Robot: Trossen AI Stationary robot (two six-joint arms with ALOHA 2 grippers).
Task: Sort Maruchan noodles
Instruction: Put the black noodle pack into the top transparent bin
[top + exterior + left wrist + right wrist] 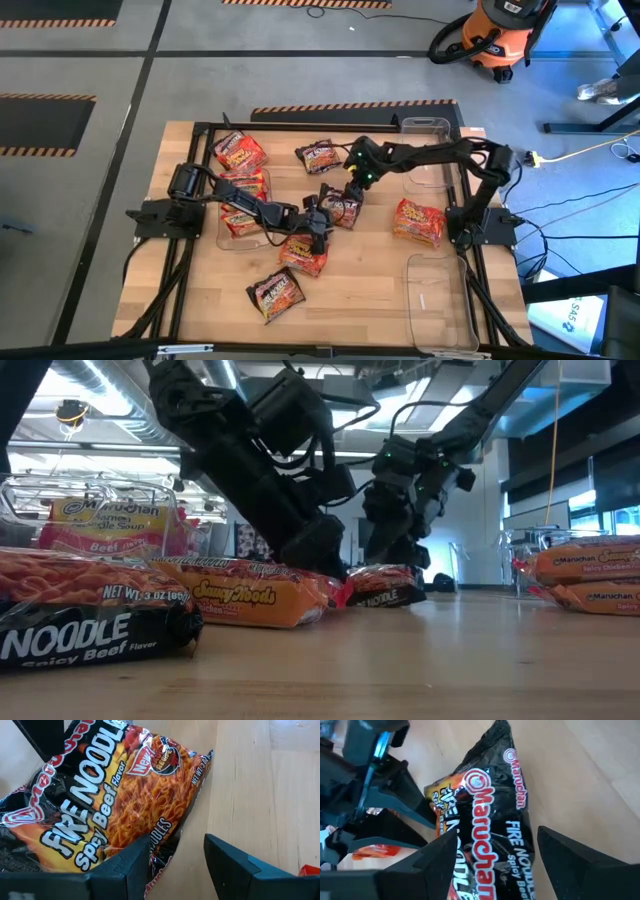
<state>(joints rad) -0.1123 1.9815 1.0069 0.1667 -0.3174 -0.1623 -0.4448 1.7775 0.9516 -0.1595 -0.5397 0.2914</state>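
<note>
Black-wrapped, the spicy beef packet (341, 205) lies mid-tabletop (370, 290), its long axis running between our two claws. Our right claw (352, 187), released and empty, hangs directly over it; our left claw (318, 222), also released, sits just beside its edge, so both are close.

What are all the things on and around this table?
dark noodle packets: three, black-maroon, spread over the table's far side, middle and near side
orange-red noodle packets: about five, some in the left bin
clear bins: three, see-through, one left, two right
table: one, pale wood
vacuum cleaner: one, orange, on the floor beyond the table
left gripper: dark, open, at the centre dark packet's edge
right gripper: dark, open, straddling that packet
</note>
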